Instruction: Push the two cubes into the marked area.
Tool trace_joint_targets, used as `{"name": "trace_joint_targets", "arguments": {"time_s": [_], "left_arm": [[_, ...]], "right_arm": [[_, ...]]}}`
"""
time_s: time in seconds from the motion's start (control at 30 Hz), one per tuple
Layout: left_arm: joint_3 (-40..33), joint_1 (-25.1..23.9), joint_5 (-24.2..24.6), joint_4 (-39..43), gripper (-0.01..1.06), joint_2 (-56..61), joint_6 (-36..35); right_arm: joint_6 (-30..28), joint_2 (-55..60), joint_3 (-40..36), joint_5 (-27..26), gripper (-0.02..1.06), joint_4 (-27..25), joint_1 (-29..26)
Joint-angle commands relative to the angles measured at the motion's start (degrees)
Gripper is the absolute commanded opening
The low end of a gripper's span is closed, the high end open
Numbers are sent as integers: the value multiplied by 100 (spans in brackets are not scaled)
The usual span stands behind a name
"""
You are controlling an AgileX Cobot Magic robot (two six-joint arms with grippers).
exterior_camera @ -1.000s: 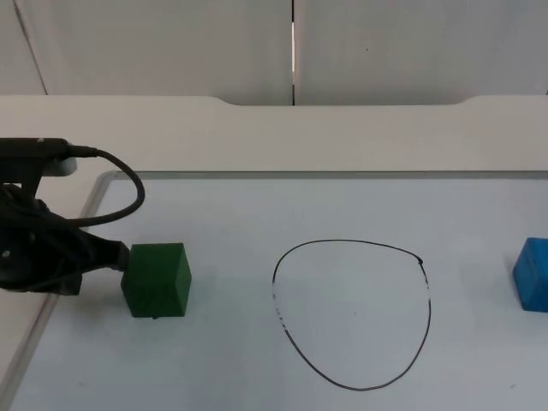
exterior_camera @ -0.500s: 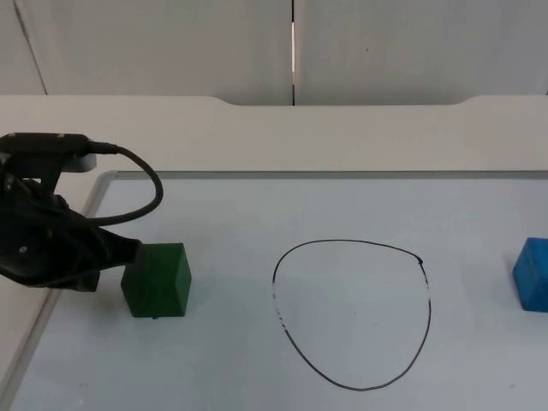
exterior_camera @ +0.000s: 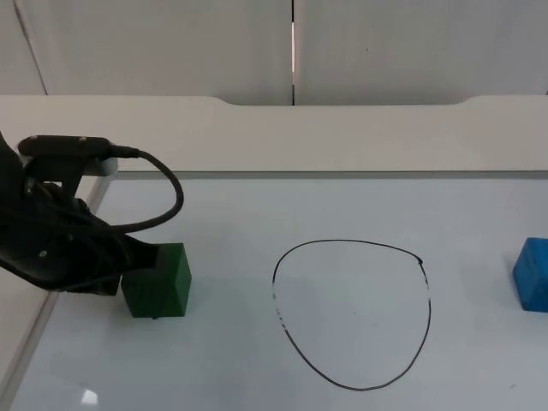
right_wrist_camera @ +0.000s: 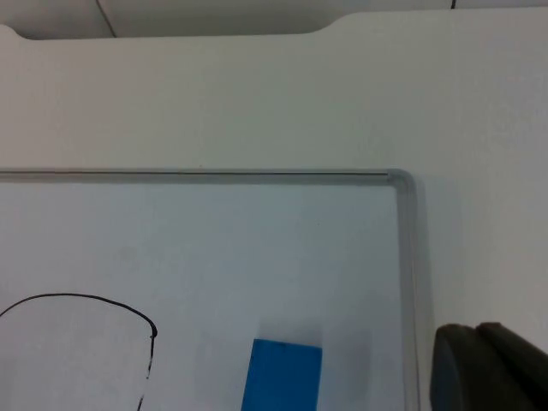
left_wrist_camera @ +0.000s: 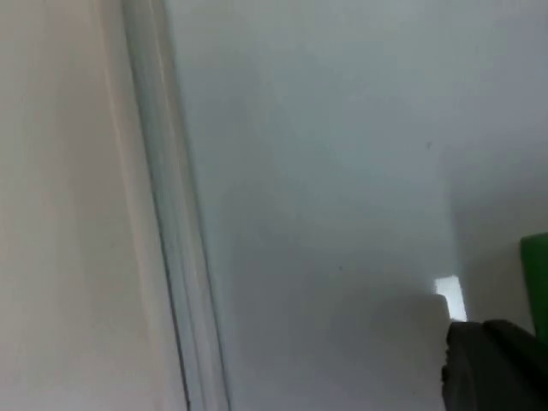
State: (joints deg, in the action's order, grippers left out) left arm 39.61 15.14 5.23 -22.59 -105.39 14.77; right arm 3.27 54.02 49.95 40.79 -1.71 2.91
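The whiteboard [exterior_camera: 257,377] lies on the table [exterior_camera: 257,137], and its pale raised frame [exterior_camera: 34,330] runs along the left side, passing under the left arm. The left gripper [exterior_camera: 137,261] sits just inside that frame, low over the board and close to the left face of the green cube [exterior_camera: 157,280]; the arm covers the cube's upper left corner in the top view. Its fingers are closed. In the left wrist view a sliver of the green cube [left_wrist_camera: 536,278] stands right beside the black fingertip [left_wrist_camera: 492,364], with the frame [left_wrist_camera: 175,257] well off to the other side.

Ahead of that fingertip, beyond the cube, bare board stretches to the marked area [exterior_camera: 352,314], a hand-drawn black oval. The green cube is well short of its line.

Past the oval, more bare board leads to the blue cube [exterior_camera: 533,274], which rests outside the line near the board's right side. In the right wrist view the blue cube [right_wrist_camera: 282,375] lies between the oval's line [right_wrist_camera: 86,300] and the frame [right_wrist_camera: 409,282], close to the dark fingertip [right_wrist_camera: 488,368] but apart from it. The right arm waits, and its fingers are closed.
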Motion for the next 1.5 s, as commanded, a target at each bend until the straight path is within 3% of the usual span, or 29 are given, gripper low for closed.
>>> {"name": "trace_joint_targets", "arguments": {"time_s": [0.0, 1.47], "left_arm": [[15, 39, -99, -180, 0, 16, -9], [15, 560, -148, -572, 0, -147, -19]], "right_arm": [[-25, -32, 28, 12, 0, -17, -36], [-25, -32, 28, 28, 0, -29, -36]]}}
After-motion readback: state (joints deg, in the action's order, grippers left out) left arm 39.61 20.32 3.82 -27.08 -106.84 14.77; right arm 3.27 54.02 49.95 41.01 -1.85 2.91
